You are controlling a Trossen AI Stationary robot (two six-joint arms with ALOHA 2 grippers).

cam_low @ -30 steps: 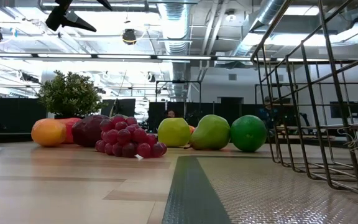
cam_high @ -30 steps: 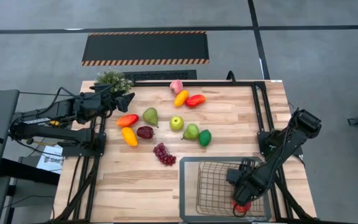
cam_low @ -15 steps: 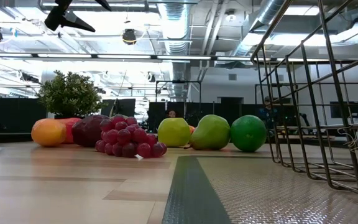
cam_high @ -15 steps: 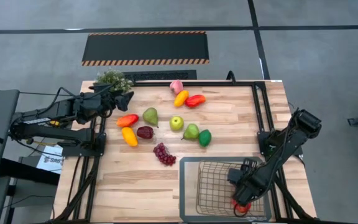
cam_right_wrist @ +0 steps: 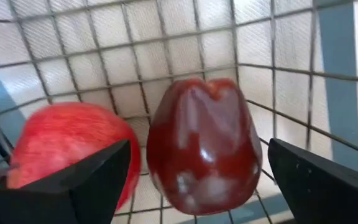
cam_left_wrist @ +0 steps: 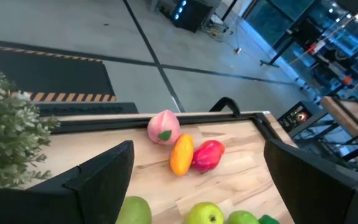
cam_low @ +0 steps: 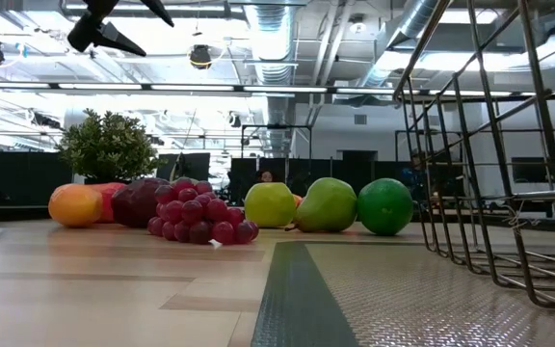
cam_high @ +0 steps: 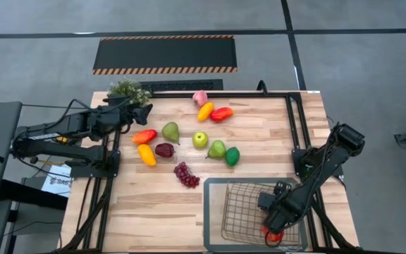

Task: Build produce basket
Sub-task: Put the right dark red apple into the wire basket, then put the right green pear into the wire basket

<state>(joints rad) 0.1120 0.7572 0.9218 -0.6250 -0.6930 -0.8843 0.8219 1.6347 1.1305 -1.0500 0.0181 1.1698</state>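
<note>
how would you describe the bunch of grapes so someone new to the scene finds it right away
Start at the wire basket at the table's near right, seen from above. Just off its far left corner, on bare wood, lies the bunch of grapes, apart from the row of fruit beyond it. It is the only cluster of small dark red-purple balls; everything nearby is a single smooth piece.

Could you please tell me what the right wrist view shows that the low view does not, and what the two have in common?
Only the right wrist view shows two red plastic fruits, a round red apple and a glossy dark-red pepper, lying inside the basket between the open right gripper. Only the low view shows the purple grape bunch, green pear, round green lime and bushy potted plant on the wooden table. Both show the dark wire-mesh basket.
</note>
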